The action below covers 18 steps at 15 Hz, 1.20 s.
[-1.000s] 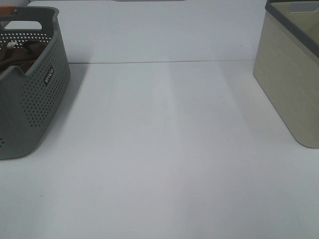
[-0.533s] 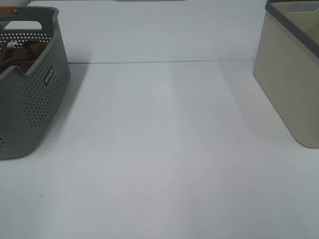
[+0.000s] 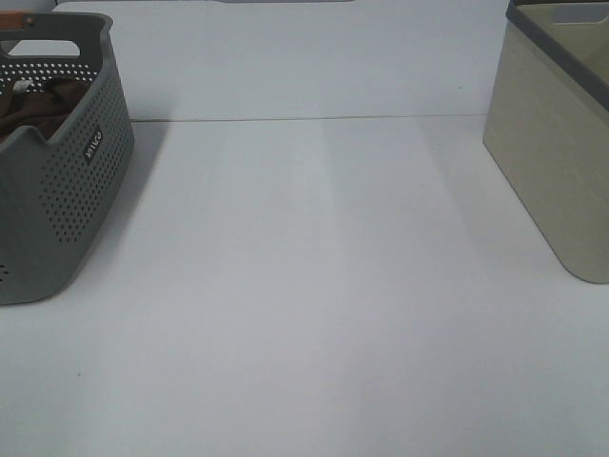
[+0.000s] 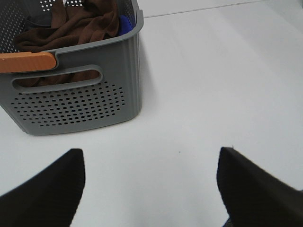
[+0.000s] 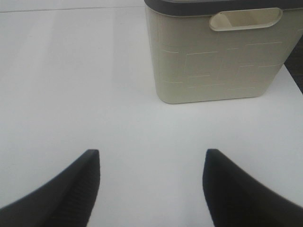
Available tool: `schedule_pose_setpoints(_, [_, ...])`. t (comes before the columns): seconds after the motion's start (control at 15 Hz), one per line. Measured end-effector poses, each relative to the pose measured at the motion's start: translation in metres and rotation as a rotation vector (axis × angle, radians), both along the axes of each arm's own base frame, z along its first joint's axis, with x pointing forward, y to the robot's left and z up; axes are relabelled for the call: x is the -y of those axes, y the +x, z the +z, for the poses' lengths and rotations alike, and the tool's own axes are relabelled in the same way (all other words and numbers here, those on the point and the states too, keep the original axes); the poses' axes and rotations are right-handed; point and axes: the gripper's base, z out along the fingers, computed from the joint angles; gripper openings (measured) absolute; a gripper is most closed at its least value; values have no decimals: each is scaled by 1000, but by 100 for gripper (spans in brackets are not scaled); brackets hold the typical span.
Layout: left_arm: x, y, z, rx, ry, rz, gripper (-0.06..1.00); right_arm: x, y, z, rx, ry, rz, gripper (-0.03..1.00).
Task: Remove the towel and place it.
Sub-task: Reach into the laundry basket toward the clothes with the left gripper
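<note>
The dark reddish-brown towel [image 4: 71, 26] lies bunched inside the grey perforated basket [image 4: 80, 101]. In the exterior high view the basket [image 3: 71, 181] stands at the far left with a bit of the towel [image 3: 43, 105] showing over its rim. My left gripper [image 4: 150, 182] is open and empty above the table, short of the basket's handle end. My right gripper [image 5: 150, 182] is open and empty, facing the beige bin [image 5: 218, 52]. Neither gripper shows in the exterior high view.
A blue item [image 4: 124, 23] lies in the basket beside the towel. The basket has an orange handle [image 4: 28, 61]. The beige bin with a dark rim [image 3: 557, 143] stands at the far right of the white table [image 3: 314, 286].
</note>
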Motion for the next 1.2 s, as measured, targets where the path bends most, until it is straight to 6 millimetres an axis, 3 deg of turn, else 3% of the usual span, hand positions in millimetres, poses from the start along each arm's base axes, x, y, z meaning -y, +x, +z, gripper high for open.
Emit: schedule_pose_setpoints(1.2, [0, 0, 0, 0, 0, 0, 74, 0, 0, 0, 0, 0, 0, 61])
